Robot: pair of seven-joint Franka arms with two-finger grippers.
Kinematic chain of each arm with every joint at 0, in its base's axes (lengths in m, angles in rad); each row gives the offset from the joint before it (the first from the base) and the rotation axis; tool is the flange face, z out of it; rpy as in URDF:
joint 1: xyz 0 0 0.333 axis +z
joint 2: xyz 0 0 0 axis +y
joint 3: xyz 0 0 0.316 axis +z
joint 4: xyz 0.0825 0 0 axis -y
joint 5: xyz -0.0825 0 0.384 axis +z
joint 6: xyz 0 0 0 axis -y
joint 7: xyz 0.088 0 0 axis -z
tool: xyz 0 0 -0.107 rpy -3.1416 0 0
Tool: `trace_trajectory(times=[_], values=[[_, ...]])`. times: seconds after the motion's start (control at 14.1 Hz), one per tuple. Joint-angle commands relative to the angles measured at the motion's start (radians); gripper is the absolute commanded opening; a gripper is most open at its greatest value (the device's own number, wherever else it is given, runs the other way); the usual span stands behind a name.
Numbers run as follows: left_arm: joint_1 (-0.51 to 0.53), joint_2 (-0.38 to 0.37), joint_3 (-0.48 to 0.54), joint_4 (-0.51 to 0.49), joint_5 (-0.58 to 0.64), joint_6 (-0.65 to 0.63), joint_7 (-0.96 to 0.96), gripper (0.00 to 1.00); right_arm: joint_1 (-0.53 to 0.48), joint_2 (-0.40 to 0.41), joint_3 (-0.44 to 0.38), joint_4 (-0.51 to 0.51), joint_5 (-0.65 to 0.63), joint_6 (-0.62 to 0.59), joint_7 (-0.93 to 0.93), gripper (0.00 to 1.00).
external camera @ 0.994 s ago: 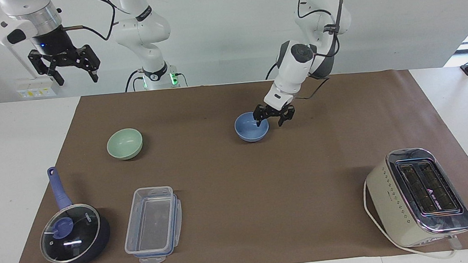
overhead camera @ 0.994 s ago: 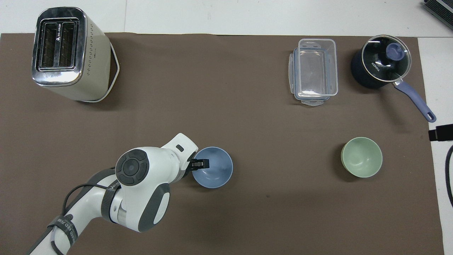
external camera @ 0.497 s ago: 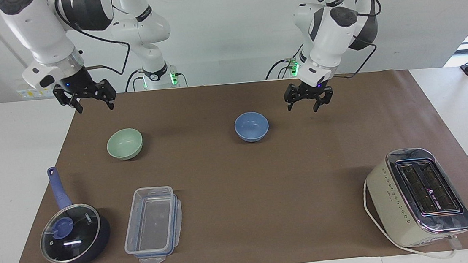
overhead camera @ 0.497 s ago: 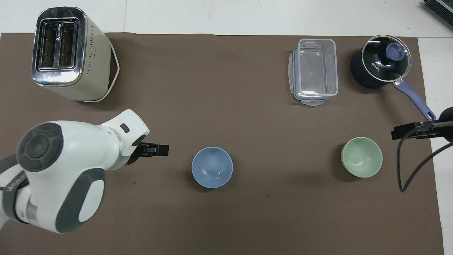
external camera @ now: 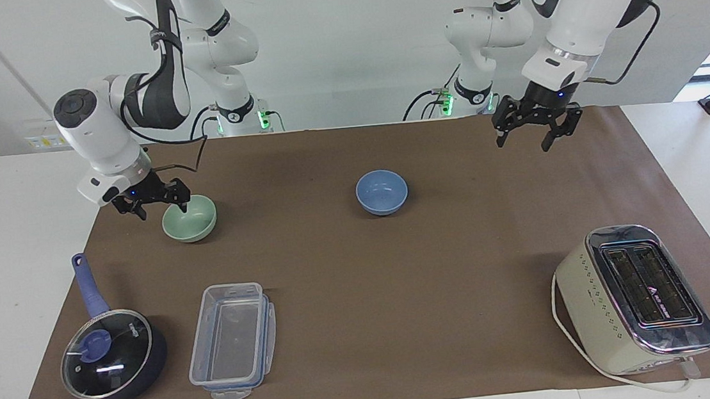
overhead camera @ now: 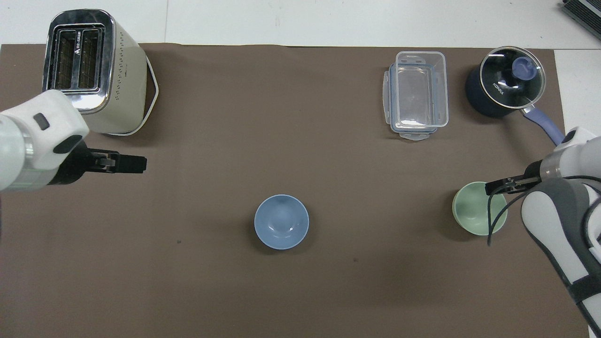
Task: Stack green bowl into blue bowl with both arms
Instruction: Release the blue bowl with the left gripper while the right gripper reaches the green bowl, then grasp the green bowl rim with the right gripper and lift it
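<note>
The green bowl (external camera: pixel 193 221) (overhead camera: pixel 476 213) stands upright on the brown mat toward the right arm's end. The blue bowl (external camera: pixel 382 192) (overhead camera: pixel 281 221) stands upright and empty near the middle of the mat, well apart from it. My right gripper (external camera: pixel 159 207) (overhead camera: pixel 497 187) is open and near the green bowl's rim, on the side toward the right arm's end; I cannot tell if a finger touches the rim. My left gripper (external camera: pixel 537 138) (overhead camera: pixel 131 164) is open and empty, raised over the mat toward the left arm's end.
A cream toaster (external camera: pixel 633 297) (overhead camera: pixel 89 70) stands farthest from the robots at the left arm's end. A clear plastic container (external camera: pixel 232 342) (overhead camera: pixel 418 94) and a dark blue lidded saucepan (external camera: pixel 111 356) (overhead camera: pixel 504 89) stand farther from the robots than the green bowl.
My left gripper has left the blue bowl's rim, risen and swung toward the left arm's end. My right gripper is coming down from high up toward the green bowl's rim. Both bowls stay put.
</note>
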Motion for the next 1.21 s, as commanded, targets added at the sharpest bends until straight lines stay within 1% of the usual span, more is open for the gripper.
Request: trace_trajectory(times=[0.0, 0.14, 0.28, 0.43, 0.57, 0.64, 0.71, 0.78, 0.85, 0.92, 0.99, 1.14], values=[[0.063, 0.044, -0.011, 0.119, 0.020, -0.093, 0.078, 1.00, -0.058, 0.017, 0.006, -0.062, 0.001, 0.079, -0.073, 1.00], [0.095, 0.065, -0.011, 0.180, 0.027, -0.158, 0.115, 1.00, -0.064, 0.024, 0.006, -0.085, 0.002, 0.100, -0.074, 1.00], [0.097, 0.099, -0.011, 0.234, 0.064, -0.209, 0.124, 1.00, -0.065, 0.045, 0.006, -0.101, 0.004, 0.126, -0.068, 1.00], [0.097, 0.101, -0.011, 0.239, 0.072, -0.226, 0.176, 1.00, -0.065, 0.063, 0.006, -0.106, 0.007, 0.152, -0.059, 1.00], [0.095, 0.128, -0.011, 0.240, 0.073, -0.226, 0.206, 1.00, -0.064, 0.068, 0.005, -0.106, 0.051, 0.155, -0.059, 0.99], [0.097, 0.133, -0.011, 0.249, 0.073, -0.229, 0.206, 1.00, -0.065, 0.068, 0.006, -0.103, 0.053, 0.155, -0.058, 0.86], [0.097, 0.137, -0.011, 0.269, 0.073, -0.238, 0.206, 1.00, -0.065, 0.070, 0.006, -0.100, 0.053, 0.155, -0.053, 0.75], [0.097, 0.137, -0.011, 0.274, 0.075, -0.264, 0.207, 1.00, -0.065, 0.074, 0.006, -0.097, 0.053, 0.157, -0.044, 0.63], [0.095, 0.133, -0.011, 0.272, 0.082, -0.281, 0.209, 1.00, -0.065, 0.076, 0.006, -0.095, 0.053, 0.157, -0.041, 0.50], [0.095, 0.119, -0.013, 0.263, 0.101, -0.297, 0.209, 1.00, -0.065, 0.077, 0.006, -0.094, 0.053, 0.158, -0.041, 0.31], [0.095, 0.116, -0.013, 0.266, 0.108, -0.332, 0.209, 1.00, -0.065, 0.077, 0.005, -0.094, 0.055, 0.158, -0.032, 0.01], [0.095, 0.119, -0.011, 0.275, 0.113, -0.347, 0.206, 1.00, -0.065, 0.077, 0.006, -0.091, 0.055, 0.158, -0.025, 0.00]])
